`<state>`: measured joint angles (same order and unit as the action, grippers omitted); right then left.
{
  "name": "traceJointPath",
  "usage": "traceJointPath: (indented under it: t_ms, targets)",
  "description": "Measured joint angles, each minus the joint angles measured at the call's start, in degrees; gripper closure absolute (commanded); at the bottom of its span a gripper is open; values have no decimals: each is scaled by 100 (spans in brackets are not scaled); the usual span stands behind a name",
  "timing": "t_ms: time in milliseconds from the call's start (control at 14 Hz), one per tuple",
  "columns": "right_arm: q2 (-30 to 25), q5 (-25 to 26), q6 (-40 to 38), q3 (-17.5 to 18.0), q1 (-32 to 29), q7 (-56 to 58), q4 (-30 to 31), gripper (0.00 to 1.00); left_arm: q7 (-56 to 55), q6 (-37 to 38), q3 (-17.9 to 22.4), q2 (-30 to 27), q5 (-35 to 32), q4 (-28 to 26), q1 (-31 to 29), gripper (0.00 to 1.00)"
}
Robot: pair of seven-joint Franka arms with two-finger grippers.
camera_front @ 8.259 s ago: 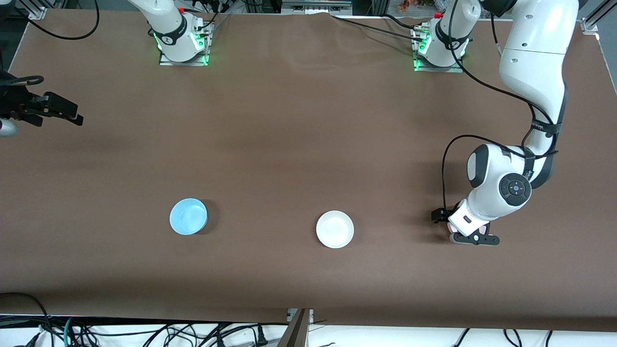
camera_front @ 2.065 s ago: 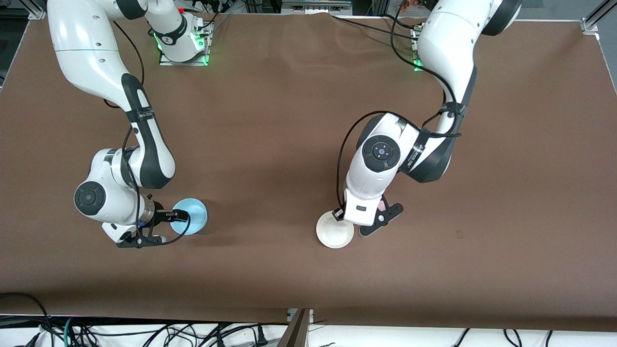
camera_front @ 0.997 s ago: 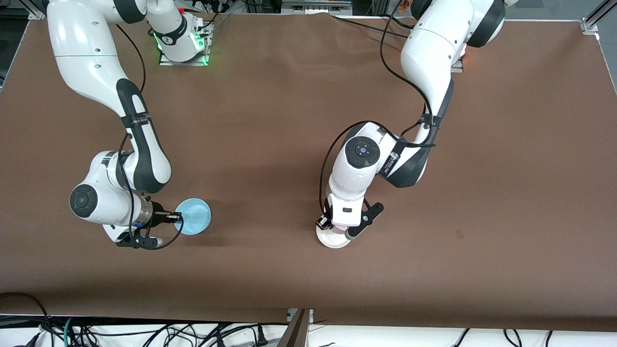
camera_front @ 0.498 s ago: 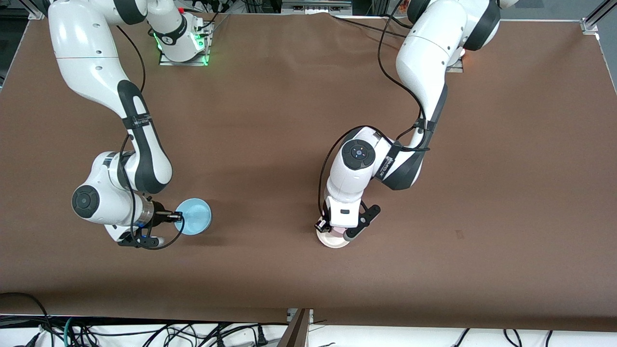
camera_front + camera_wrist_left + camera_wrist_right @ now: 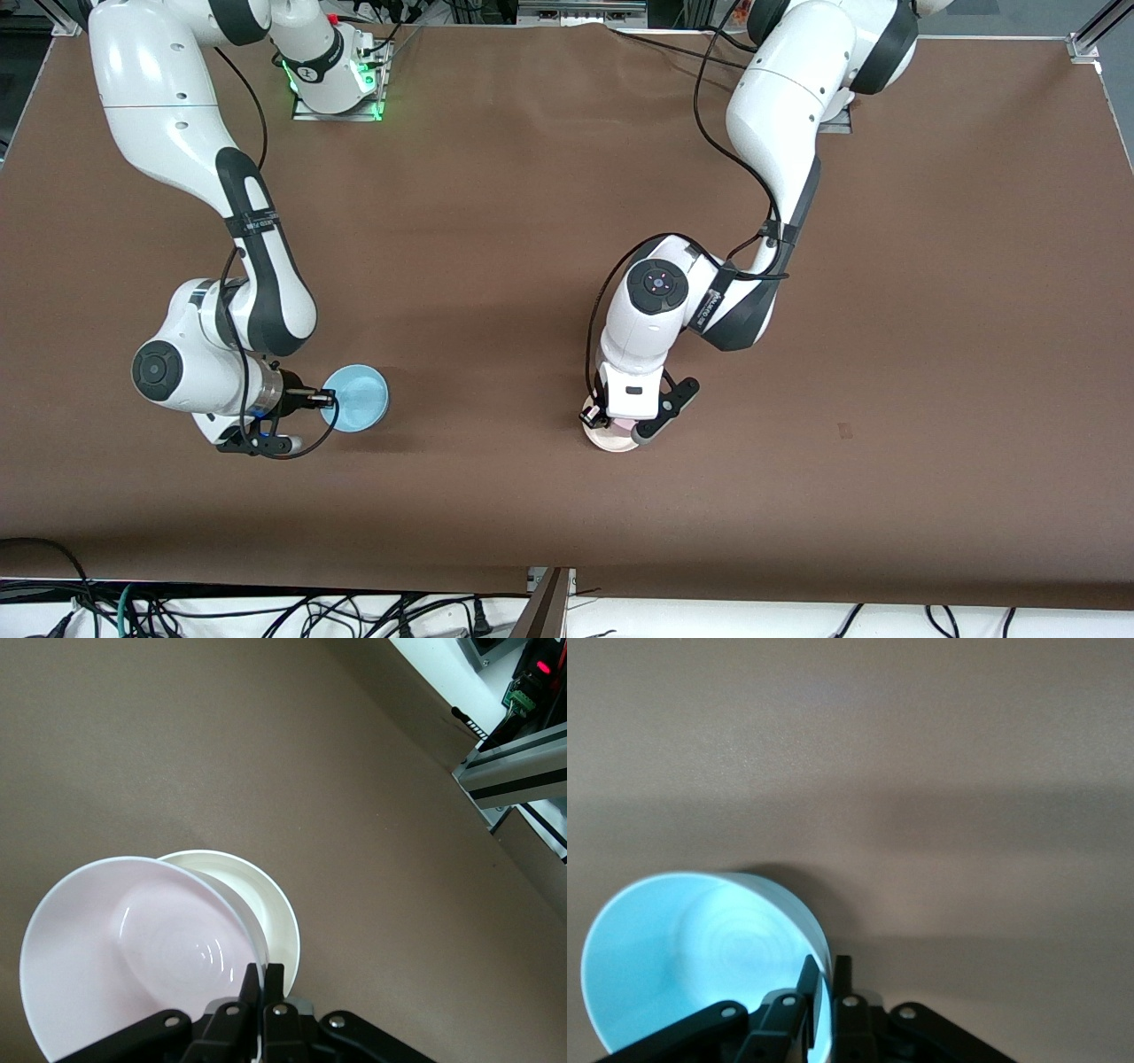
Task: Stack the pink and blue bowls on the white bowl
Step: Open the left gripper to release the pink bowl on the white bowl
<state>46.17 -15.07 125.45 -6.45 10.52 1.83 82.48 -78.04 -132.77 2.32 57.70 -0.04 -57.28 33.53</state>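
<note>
Two white Franka arms with black joint bands and black two-finger grippers.

Each arm, the left arm and the right arm, has glossy white rounded shells, black sections at the elbow and forearm, and a round black wrist cap with a small button pad. A thin black cable loops along each forearm. The right arm's base shows green lights and a red fitting. The left gripper and right gripper have slim black fingers on linkages with silver screws.
</note>
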Motion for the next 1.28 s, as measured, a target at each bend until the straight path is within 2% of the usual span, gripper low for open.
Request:
traceJointPath:
  t_ms: [71, 142, 214, 427, 997, 1282]
  targets:
    - [0, -6, 0, 0, 0, 0, 0, 100, 0, 0, 8, 2, 0, 1, 12, 98]
    - [-1, -30, 0, 1, 0, 0, -1, 100, -2, 0, 15, 2, 0, 2, 23, 82]
    - [-6, -56, -1, 0, 0, 0, -4, 100, -11, 0, 25, 3, 0, 3, 31, 74]
    - [-6, -80, -1, 0, -2, 0, -4, 100, -60, 0, 102, 4, 0, 15, 37, 61]
    - [-31, -322, 4, 6, 17, 0, -64, 100, -133, 13, 126, 4, 0, 27, 39, 63]
    - [-114, -442, -157, 87, 125, -151, -227, 100, -122, 310, 132, 4, 0, 73, 38, 64]
